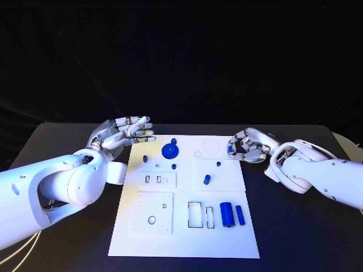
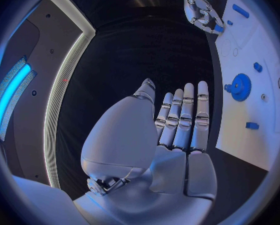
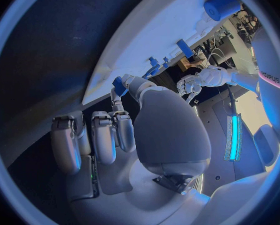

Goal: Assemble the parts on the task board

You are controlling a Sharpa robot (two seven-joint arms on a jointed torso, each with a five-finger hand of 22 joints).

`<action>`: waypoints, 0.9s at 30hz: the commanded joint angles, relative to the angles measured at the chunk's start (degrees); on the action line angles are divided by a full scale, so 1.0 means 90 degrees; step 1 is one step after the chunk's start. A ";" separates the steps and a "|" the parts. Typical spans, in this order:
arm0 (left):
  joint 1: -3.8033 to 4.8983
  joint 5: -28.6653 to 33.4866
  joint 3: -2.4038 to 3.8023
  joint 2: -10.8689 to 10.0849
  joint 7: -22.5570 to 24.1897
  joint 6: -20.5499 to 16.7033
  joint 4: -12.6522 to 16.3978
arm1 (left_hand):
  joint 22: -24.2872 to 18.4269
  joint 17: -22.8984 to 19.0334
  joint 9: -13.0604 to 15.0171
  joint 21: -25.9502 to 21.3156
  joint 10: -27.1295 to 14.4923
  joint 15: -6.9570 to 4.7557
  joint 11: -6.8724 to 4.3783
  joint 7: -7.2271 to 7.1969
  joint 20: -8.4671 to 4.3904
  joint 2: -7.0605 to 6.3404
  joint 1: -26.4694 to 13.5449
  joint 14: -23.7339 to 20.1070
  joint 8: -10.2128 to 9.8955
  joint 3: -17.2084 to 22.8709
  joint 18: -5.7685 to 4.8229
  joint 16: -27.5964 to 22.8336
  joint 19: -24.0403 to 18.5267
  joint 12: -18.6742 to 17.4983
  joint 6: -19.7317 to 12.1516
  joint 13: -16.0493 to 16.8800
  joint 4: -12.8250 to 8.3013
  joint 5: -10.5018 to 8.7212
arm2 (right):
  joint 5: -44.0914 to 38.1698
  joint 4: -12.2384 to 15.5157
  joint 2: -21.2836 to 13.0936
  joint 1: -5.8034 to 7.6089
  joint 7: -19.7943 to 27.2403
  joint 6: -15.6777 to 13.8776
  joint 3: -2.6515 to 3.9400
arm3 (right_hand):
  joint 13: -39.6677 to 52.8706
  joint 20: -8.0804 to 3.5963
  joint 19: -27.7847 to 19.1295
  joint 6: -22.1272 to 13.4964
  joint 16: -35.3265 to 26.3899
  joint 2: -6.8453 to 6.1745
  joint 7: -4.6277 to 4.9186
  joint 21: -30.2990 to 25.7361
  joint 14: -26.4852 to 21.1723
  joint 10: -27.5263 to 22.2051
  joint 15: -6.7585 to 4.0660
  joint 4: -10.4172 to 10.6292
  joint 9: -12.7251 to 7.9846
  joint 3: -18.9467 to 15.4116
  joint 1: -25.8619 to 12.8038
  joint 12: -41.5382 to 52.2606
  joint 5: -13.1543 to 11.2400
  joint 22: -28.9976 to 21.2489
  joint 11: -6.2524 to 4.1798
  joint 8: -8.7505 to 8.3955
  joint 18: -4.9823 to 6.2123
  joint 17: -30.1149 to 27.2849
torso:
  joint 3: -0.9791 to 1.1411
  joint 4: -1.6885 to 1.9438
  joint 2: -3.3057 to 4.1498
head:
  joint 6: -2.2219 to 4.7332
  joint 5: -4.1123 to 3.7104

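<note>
Left robot hand [image 1: 126,132] hovers empty, fingers spread, at the task board's [image 1: 181,238] far left corner. Blue parts — a gear [image 1: 172,151] among them — lie on the board. At its far right edge, the right robot hand [image 1: 248,145] pinches a small blue part [image 3: 119,86].

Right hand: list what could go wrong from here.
1. The right hand pinches a small blue part at its fingertips; it could slip and drop onto the task board.
2. The left hand hovers empty by the board's far left corner, near the blue gear; a sweep might knock the gear or shift the board.
</note>
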 commanded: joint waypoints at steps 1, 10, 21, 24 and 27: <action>0.0012 0.0011 0.0005 0.0013 0.0036 0.0115 -0.0007 | -0.0010 0.0006 -0.0005 -0.0035 0.0060 0.0006 0.0002 0.0153 0.0028 -0.0021 0.0067 -0.0024 -0.0025 0.0021 0.0095 -0.0044 0.0025 -0.0022 0.0009 0.0009 -0.0005 -0.0013 | 0.0020 0.0229 -0.0030 0.0057 -0.0289 -0.0228 0.0014 | 0.1076 -0.0051 0.0677 0.0083 0.0021 0.0111 -0.0064 0.0029 0.0630 0.0171 -0.0042 0.0006 0.0088 0.0045 0.0009 0.0028 0.0039 0.1675 -0.0053 0.0042 -0.0090 0.1578 | -0.0010 -0.0020 -0.0017 | -0.0004 0.0022; 0.0012 0.0011 0.0004 0.0075 0.0031 0.0142 -0.0127 | -0.0015 0.0013 -0.0006 -0.0039 0.0065 0.0007 0.0002 0.0153 0.0028 -0.0017 0.0077 -0.0025 -0.0028 0.0026 0.0095 -0.0050 0.0029 -0.0033 0.0010 0.0008 -0.0004 -0.0013 | -0.0407 0.1159 0.0104 0.0268 -0.1323 -0.0319 0.0026 | 0.1036 -0.0085 0.0677 0.0027 0.0024 0.0246 -0.0077 0.0029 0.0633 0.0143 -0.0066 0.0006 0.0128 0.0083 -0.0007 -0.0014 -0.0038 0.1675 -0.0071 0.0079 -0.0090 0.1590 | -0.0016 -0.0009 -0.0048 | -0.0048 0.0123; 0.0011 0.0011 0.0004 0.0189 0.0049 0.0160 -0.0361 | -0.0018 0.0017 -0.0006 -0.0041 0.0072 0.0006 0.0000 0.0149 0.0028 -0.0015 0.0082 -0.0025 -0.0029 0.0028 0.0095 -0.0053 0.0030 -0.0035 0.0013 0.0008 -0.0002 -0.0014 | -0.1131 0.1543 0.1101 0.0274 -0.1985 -0.0063 -0.0015 | 0.1012 -0.0090 0.0677 -0.0009 0.0018 0.0254 -0.0071 0.0029 0.0628 0.0124 -0.0068 0.0007 0.0135 0.0081 -0.0023 -0.0037 -0.0041 0.1675 -0.0069 0.0077 -0.0090 0.1568 | -0.0046 0.0022 -0.0105 | -0.0127 0.0238; 0.0011 0.0011 0.0004 0.0203 0.0053 0.0163 -0.0383 | -0.0018 0.0017 -0.0006 -0.0041 0.0072 0.0006 0.0000 0.0149 0.0028 -0.0015 0.0082 -0.0025 -0.0029 0.0028 0.0095 -0.0053 0.0030 -0.0035 0.0013 0.0008 -0.0002 -0.0014 | -0.1329 0.1469 0.1351 0.0226 -0.2104 -0.0017 -0.0038 | 0.1013 -0.0091 0.0677 -0.0012 0.0013 0.0257 -0.0070 0.0029 0.0624 0.0124 -0.0068 0.0011 0.0136 0.0080 -0.0030 -0.0037 -0.0042 0.1675 -0.0068 0.0078 -0.0090 0.1552 | -0.0049 0.0022 -0.0110 | -0.0140 0.0243; 0.0011 0.0011 0.0004 0.0209 0.0052 0.0164 -0.0392 | -0.0018 0.0017 -0.0006 -0.0041 0.0072 0.0006 0.0000 0.0149 0.0028 -0.0015 0.0082 -0.0025 -0.0029 0.0028 0.0095 -0.0053 0.0030 -0.0035 0.0013 0.0008 -0.0002 -0.0014 | -0.1562 0.1344 0.1620 0.0119 -0.2208 0.0025 -0.0057 | 0.1010 -0.0091 0.0677 -0.0013 0.0014 0.0258 -0.0070 0.0029 0.0625 0.0122 -0.0068 0.0012 0.0137 0.0080 -0.0032 -0.0040 -0.0042 0.1675 -0.0068 0.0079 -0.0090 0.1553 | -0.0048 0.0020 -0.0109 | -0.0158 0.0274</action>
